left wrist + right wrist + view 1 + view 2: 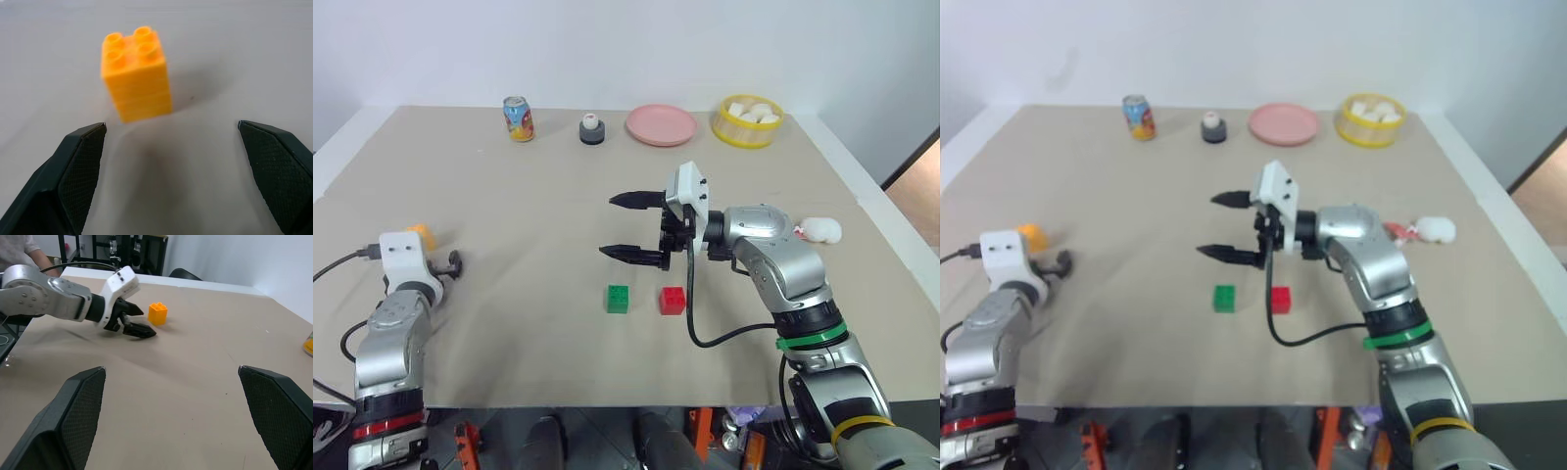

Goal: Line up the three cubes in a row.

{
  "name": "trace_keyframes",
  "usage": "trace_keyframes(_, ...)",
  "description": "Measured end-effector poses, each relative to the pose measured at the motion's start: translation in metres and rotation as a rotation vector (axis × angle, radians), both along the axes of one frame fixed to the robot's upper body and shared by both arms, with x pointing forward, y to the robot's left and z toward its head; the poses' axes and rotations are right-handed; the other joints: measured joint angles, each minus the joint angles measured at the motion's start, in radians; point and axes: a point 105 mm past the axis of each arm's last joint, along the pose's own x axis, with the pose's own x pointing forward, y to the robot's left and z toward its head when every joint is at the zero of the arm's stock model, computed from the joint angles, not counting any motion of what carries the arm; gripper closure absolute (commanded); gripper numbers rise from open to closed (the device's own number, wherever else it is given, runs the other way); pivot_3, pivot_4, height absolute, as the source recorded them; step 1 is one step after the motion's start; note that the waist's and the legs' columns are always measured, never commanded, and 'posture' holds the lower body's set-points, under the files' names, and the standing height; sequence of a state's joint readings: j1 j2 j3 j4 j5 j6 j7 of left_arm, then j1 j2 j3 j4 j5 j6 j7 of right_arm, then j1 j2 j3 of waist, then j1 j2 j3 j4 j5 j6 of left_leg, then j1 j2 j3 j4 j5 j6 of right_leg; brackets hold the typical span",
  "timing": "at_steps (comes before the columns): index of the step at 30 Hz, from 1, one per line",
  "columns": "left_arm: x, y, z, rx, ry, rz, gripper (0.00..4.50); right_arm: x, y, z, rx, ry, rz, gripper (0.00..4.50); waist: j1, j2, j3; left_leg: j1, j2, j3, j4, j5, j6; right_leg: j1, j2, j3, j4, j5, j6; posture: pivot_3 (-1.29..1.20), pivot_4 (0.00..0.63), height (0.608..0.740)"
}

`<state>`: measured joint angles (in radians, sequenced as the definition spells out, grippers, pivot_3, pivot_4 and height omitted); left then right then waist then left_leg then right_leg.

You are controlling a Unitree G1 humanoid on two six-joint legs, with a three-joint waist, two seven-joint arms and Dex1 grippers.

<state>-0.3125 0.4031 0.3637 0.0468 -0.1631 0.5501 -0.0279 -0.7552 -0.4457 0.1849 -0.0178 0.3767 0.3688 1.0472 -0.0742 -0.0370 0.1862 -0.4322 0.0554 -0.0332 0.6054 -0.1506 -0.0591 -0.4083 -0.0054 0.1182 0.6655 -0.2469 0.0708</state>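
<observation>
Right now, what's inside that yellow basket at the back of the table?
The yellow basket holds several white rounded lumps, piled near its rim. What they are is unclear, and anything beneath them is hidden by the lumps and the basket wall.

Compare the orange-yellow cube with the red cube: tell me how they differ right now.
The orange-yellow cube sits far out on the table's left side, alone; the red cube sits near the middle beside the green cube. The orange-yellow cube has the open left hand pointed at it from close by; the red cube lies below the open right hand, which points sideways. Both are small studded blocks, standing stud-side up, unheld.
</observation>
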Motion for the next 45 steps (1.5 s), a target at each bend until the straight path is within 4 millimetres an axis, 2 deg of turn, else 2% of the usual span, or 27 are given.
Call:
trace_keyframes(5,0.012,0.004,0.003,0.01,-0.002,0.029,0.04,0.001,-0.004,-0.003,-0.006,0.009,-0.02,0.0,0.0,0.0,0.0,0.0,0.0,0.0,-0.001,0.0,0.0,0.0,0.0,0.0,0.0,0.0,0.0,0.0,0.15,0.74)
trace_keyframes(14,0.017,0.004,0.002,0.012,-0.001,0.05,0.04,0.003,-0.01,-0.004,-0.01,0.015,-0.049,0.0,0.0,0.0,0.0,0.0,0.0,0.0,-0.002,0.0,0.0,0.0,0.0,0.0,0.0,-0.001,0.0,0.0,0.15,0.74)
trace_keyframes(17,0.017,0.002,0.001,0.003,-0.006,0.064,0.84,0.003,-0.01,-0.004,-0.01,0.015,-0.049,0.0,0.0,0.0,0.0,0.0,0.0,0.0,-0.002,0.0,0.0,0.0,0.0,0.0,0.0,-0.001,0.0,0.0,0.15,0.74)
trace_keyframes(20,0.015,-0.001,0.0,-0.009,-0.015,0.088,1.87,0.004,-0.01,-0.005,-0.009,0.015,-0.05,0.0,-0.002,0.0,0.0,0.0,0.0,0.0,-0.002,0.0,-0.001,0.0,0.0,0.0,0.0,-0.001,0.0,0.0,0.15,0.74)
trace_keyframes(24,0.011,0.005,-0.002,-0.015,-0.009,0.127,3.22,0.005,-0.011,-0.006,-0.009,0.019,-0.055,0.0,-0.005,0.0,0.0,0.0,0.0,0.0,-0.003,0.0,-0.001,-0.001,0.0,0.0,0.0,-0.001,0.0,0.0,0.15,0.74)
trace_keyframes(30,0.009,0.012,-0.003,-0.014,-0.004,0.162,3.24,0.008,-0.012,-0.008,-0.011,0.026,-0.063,0.0,-0.005,0.0,0.0,0.0,0.0,0.0,-0.003,0.0,-0.001,0.0,0.0,0.0,0.0,-0.001,0.0,0.0,0.15,0.74)
trace_keyframes(34,0.014,0.009,-0.001,0.041,0.005,0.124,3.24,0.008,-0.013,-0.009,-0.018,0.022,-0.067,0.0,-0.003,0.0,0.0,0.0,0.0,-0.001,-0.003,0.001,-0.001,0.0,0.0,0.0,0.0,0.0,0.0,0.0,0.15,0.74)
trace_keyframes(36,0.023,-0.005,0.006,0.076,-0.014,0.03,3.24,0.009,-0.014,-0.009,-0.026,0.019,-0.073,0.0,0.0,0.0,0.0,-0.001,0.0,-0.001,-0.003,0.001,-0.002,-0.001,0.0,-0.001,0.0,0.0,0.0,0.0,0.15,0.74)
trace_keyframes(40,0.042,-0.05,0.036,0.097,-0.111,-0.253,3.24,0.008,-0.018,-0.01,-0.043,0.023,-0.067,0.0,0.008,0.0,0.0,-0.004,-0.001,-0.002,-0.003,0.003,-0.006,-0.003,-0.001,-0.002,-0.001,0.0,0.001,0.0,0.15,0.74)
trace_keyframes(41,0.043,-0.056,0.04,0.105,-0.122,-0.305,3.24,0.008,-0.02,-0.009,-0.05,0.024,-0.066,0.0,0.008,0.0,0.0,-0.005,-0.001,-0.002,-0.003,0.003,-0.006,-0.003,-0.001,-0.002,-0.001,0.0,0.001,0.0,0.15,0.74)
trace_keyframes(43,0.04,-0.083,0.054,0.136,-0.144,-0.549,3.24,0.002,-0.037,-0.006,-0.082,0.026,-0.061,0.0,0.008,0.0,0.0,-0.006,-0.001,-0.002,-0.004,0.003,-0.006,-0.005,-0.001,-0.002,-0.001,-0.001,-0.001,0.0,0.15,0.74)
trace_keyframes(45,0.033,-0.096,0.06,0.161,-0.138,-0.712,3.24,-0.002,-0.051,-0.003,-0.104,0.027,-0.066,0.0,0.008,0.0,0.0,-0.006,-0.001,-0.002,-0.006,0.003,-0.006,-0.005,-0.001,-0.002,-0.001,-0.002,-0.002,0.0,0.15,0.74)
